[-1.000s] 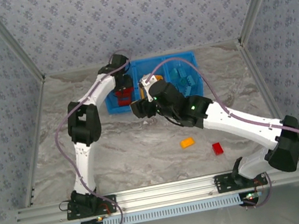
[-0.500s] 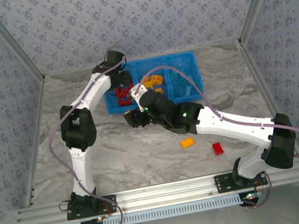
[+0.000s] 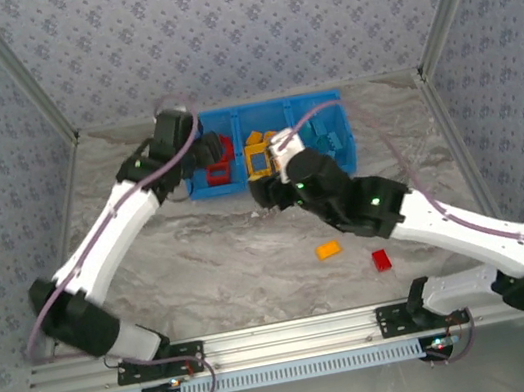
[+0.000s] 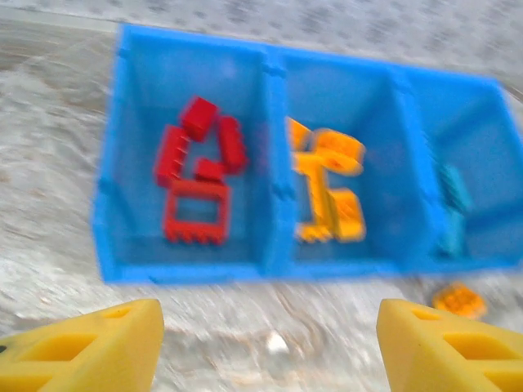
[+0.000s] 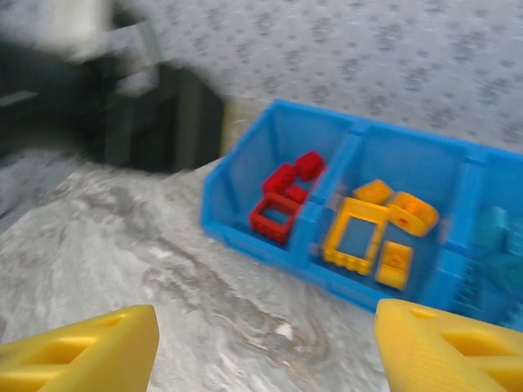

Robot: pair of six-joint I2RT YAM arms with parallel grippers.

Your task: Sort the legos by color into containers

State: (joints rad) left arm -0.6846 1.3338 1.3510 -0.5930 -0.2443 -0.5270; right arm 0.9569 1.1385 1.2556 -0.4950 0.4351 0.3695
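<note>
Bright blue plastic bin (image 4: 188, 269), three compartments: studded red legos (image 4: 196, 175) left — one an open square frame — yellow-orange legos (image 4: 327, 192) middle, teal legos (image 4: 451, 208) right. An orange brick (image 3: 327, 249) and a red brick (image 3: 382, 259) lie loose on the marbled bench (image 3: 202, 257). Left claw (image 4: 265, 351) and right claw (image 5: 265, 351), yellow wedges, stand spread, empty.

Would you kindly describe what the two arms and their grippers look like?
Both arms have white tubular links joined by bulky black joint housings. A thin lilac cable loops along the left arm and the right arm, which also shows small green lights. The left gripper and right gripper end in wedge-shaped yellow fingers with recessed cut-outs.
</note>
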